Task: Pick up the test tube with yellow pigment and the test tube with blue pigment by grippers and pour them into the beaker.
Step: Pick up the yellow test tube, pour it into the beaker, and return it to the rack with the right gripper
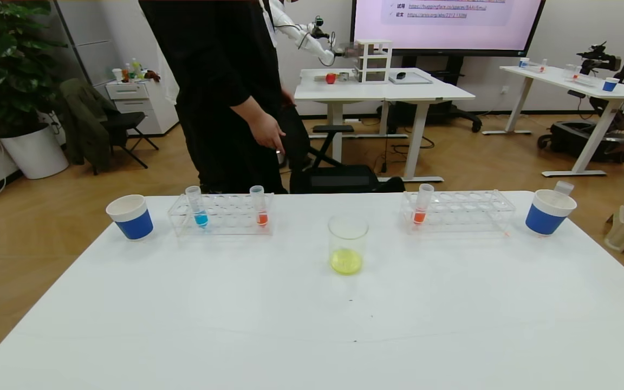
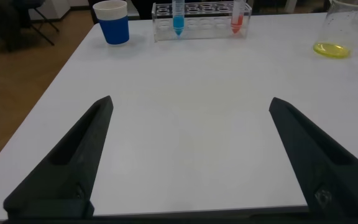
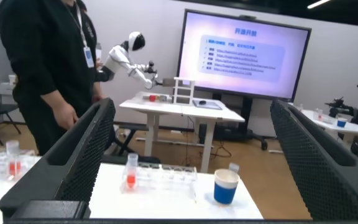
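Two grippers low at the near edge, neither in the head view; left gripper (image 2: 190, 155) with fingers spread wide over bare table (image 1: 312, 325), holding nothing; right gripper (image 3: 191, 155) likewise spread wide and empty, aimed toward the far right rack (image 1: 458, 210). Farther out at 12 o'clock, the beaker (image 1: 348, 244), already holding yellow liquid at its bottom; apparently yellow poured, blue step next. Beyond, at about 11 o'clock from the left gripper and well apart from it, the test tube with blue pigment (image 1: 197, 206) upright in the left rack (image 1: 220, 214), an orange tube (image 1: 259, 205) in the same rack. Next: reach out to 11 o'clock, close on the blue tube, lift clear, tip over the beaker. At far right, a tube top poking from the blue cup (image 1: 549, 211), contents impossible to tell.
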You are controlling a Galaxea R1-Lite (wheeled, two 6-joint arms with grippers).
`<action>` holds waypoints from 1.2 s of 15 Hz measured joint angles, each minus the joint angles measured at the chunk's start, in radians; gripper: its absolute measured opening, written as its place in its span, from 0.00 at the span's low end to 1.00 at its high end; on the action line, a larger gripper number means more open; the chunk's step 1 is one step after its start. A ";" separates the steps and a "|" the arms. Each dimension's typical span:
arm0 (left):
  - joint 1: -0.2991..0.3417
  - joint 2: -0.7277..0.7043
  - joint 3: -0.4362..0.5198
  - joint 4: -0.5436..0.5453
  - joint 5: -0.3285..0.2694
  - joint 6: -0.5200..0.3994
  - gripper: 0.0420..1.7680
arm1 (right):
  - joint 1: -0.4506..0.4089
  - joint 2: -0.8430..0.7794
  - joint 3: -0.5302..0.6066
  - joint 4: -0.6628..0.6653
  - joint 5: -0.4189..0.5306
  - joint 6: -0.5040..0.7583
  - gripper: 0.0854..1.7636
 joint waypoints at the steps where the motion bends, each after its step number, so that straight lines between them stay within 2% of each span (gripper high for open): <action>1: 0.000 0.000 0.000 0.000 0.000 0.000 0.99 | 0.000 -0.068 0.042 0.052 0.000 -0.006 0.98; 2: 0.000 0.000 0.000 0.000 0.000 0.000 0.99 | 0.001 -0.122 0.094 0.086 0.000 -0.009 0.98; 4: 0.000 0.000 0.000 0.000 0.000 0.000 0.99 | 0.003 -0.187 0.207 0.069 0.000 -0.014 0.98; 7: 0.000 0.000 0.000 0.000 0.000 0.000 0.99 | 0.004 -0.223 0.372 0.046 0.000 -0.029 0.98; 8: 0.000 0.000 0.000 0.000 0.000 0.000 0.99 | 0.004 -0.226 0.410 0.077 0.001 -0.033 0.98; 12: 0.000 0.000 0.000 0.000 0.000 0.001 0.99 | 0.004 -0.231 0.445 0.319 0.003 -0.029 0.98; 18: 0.000 0.000 0.000 0.000 0.002 -0.005 0.99 | 0.005 -0.231 0.448 0.306 -0.007 0.001 0.98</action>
